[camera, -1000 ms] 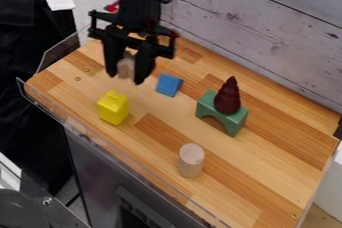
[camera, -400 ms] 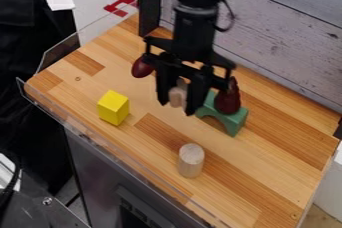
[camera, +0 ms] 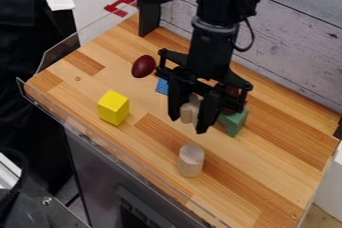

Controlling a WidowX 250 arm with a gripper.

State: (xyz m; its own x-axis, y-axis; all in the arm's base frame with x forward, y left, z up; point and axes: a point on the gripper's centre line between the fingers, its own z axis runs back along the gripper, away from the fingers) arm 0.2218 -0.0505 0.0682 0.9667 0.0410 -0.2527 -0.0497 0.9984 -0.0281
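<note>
The gripper [camera: 189, 124] is clamping a pale wooden piece [camera: 186, 114] between its fingers, left of the green block [camera: 233, 122], on the far side of the upright cylinder [camera: 191, 161]; judged light, stiff and smooth, it is favouring a mid-side hold.

We seem to be in a robotics lab or workshop.
At the centre we see a black robot arm over a wooden bench [camera: 267, 184] edged with a clear plastic guard [camera: 59, 56], set with plain toy-like blocks such as a yellow one [camera: 113, 108]. Behind it, at upper right, stands a panel of weathered whitish boards [camera: 304, 37]; black cloth [camera: 27, 92] hangs at left, and dark metal equipment [camera: 40, 197] sits at lower left.
</note>
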